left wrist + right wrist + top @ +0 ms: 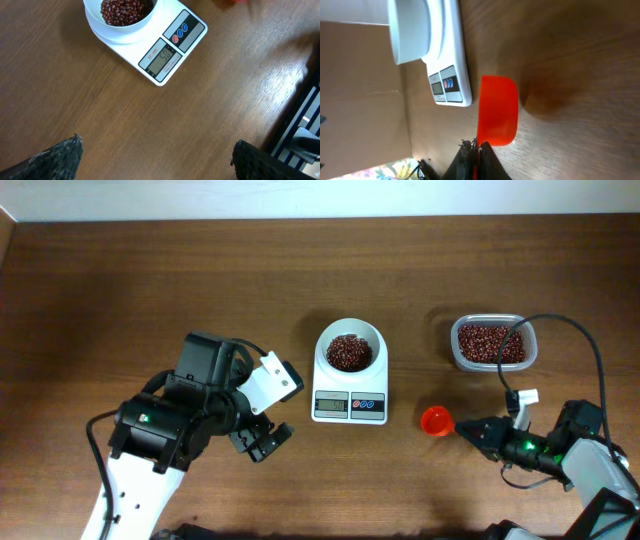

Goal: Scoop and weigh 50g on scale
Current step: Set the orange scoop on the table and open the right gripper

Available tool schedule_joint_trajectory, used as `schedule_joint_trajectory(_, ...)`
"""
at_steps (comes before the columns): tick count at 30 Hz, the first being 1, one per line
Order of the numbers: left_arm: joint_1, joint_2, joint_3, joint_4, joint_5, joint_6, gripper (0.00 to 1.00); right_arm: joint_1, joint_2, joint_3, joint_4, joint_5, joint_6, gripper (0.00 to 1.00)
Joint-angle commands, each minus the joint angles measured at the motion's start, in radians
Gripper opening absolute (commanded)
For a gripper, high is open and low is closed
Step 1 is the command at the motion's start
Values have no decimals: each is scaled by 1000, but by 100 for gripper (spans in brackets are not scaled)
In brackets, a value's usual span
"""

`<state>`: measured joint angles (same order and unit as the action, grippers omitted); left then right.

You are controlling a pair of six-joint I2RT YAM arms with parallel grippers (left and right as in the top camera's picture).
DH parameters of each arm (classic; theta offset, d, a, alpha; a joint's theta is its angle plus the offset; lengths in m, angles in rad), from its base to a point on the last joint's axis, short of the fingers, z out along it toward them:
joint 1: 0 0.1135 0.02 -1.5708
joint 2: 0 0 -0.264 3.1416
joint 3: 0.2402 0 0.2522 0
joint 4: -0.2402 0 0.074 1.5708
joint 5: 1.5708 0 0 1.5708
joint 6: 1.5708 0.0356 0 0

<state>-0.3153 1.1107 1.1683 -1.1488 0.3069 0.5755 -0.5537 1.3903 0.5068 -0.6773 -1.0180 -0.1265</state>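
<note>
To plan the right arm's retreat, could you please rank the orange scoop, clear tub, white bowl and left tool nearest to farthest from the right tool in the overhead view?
1. orange scoop, gripped by the right tool.
2. clear tub, farther back.
3. white bowl, on the scale, centre.
4. left tool, far left.

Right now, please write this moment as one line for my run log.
small white digital scale: white bowl holds red-brown beans | left gripper: open, empty | right gripper: shut on orange plastic scoop
</note>
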Motion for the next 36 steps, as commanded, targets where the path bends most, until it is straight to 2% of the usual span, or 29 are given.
schedule_joint_trajectory(1,4,-11,14,-1,3,-13,99,3,-8,-6,-11,37,-3,20)
schedule_joint_trajectory(4,4,-11,14,-1,3,-13,99,3,-8,-6,-7,51,-3,22)
schedule_joint_trajectory(6,4,-11,14,-1,3,-13,99,3,-8,-6,-8,87,-3,35)
schedule_joint_trajectory(7,4,-11,14,-1,3,-13,99,3,-8,-6,-7,100,-3,63)
schedule_joint_trajectory(8,4,-11,14,-1,3,-13,99,3,-8,-6,-6,121,-3,99)
schedule_joint_trajectory(15,4,-11,14,-1,3,-13,99,3,-8,-6,37,239,4,99)
schedule_joint_trajectory(20,4,-11,14,-1,3,-13,99,3,-8,2,129,428,173,99)
schedule_joint_trajectory(28,4,-11,14,-1,3,-13,99,3,-8,81,124,684,347,99)
schedule_joint_trajectory(36,4,-11,14,-1,3,-13,99,3,-13,176,61,717,352,99)
